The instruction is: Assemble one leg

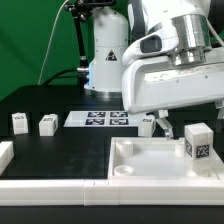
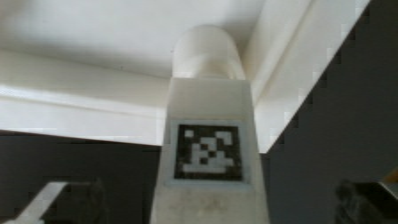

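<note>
On the black tabletop (image 1: 60, 150), at the far left, a first leg (image 1: 19, 122) and a second leg (image 1: 47, 124) are seen side by side, slightly apart. A low white rail (image 1: 50, 186) is laid along the near edge. Further right and further back, the marker board (image 1: 103, 119) lies flat.

Right of it, a third leg (image 1: 146, 125) is found on the tabletop, just beyond the far edge of the large white square panel (image 1: 150, 165). It sits beneath the arm (image 1: 170, 65), whose white body fills the upper right of the exterior view. At the far right, a fourth leg (image 1: 197, 141) is stood upright on the panel, towards its right side, with its tag turned to the camera.

In the wrist view, a leg (image 2: 210, 150) is shown close up in the middle, with its black-and-white tag facing the camera. Its rounded end is set against the white of the panel, and dark tabletop is seen to either side. Which of the four legs this is cannot be told for certain. The fingers (image 2: 50, 203) are seen at either side of this leg, spread wide and clear of it, so nothing is pinched.
</note>
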You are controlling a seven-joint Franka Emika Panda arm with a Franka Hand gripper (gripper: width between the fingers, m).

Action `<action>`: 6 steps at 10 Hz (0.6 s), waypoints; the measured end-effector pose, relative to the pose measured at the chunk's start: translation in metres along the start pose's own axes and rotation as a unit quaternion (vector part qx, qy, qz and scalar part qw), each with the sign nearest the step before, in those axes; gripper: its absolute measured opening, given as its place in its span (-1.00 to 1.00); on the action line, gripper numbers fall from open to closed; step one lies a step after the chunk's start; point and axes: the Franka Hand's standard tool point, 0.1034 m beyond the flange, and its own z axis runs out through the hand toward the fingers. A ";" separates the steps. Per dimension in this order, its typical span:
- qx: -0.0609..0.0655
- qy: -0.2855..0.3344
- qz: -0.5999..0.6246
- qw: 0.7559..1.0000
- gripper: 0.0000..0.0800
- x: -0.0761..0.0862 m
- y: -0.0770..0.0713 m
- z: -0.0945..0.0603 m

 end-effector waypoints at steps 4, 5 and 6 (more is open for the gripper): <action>0.039 -0.198 0.005 0.979 0.62 -0.004 -0.004 0.000; 0.046 -0.229 0.005 0.972 0.62 -0.005 -0.005 0.000; 0.053 -0.253 0.004 0.966 0.62 -0.003 -0.004 -0.001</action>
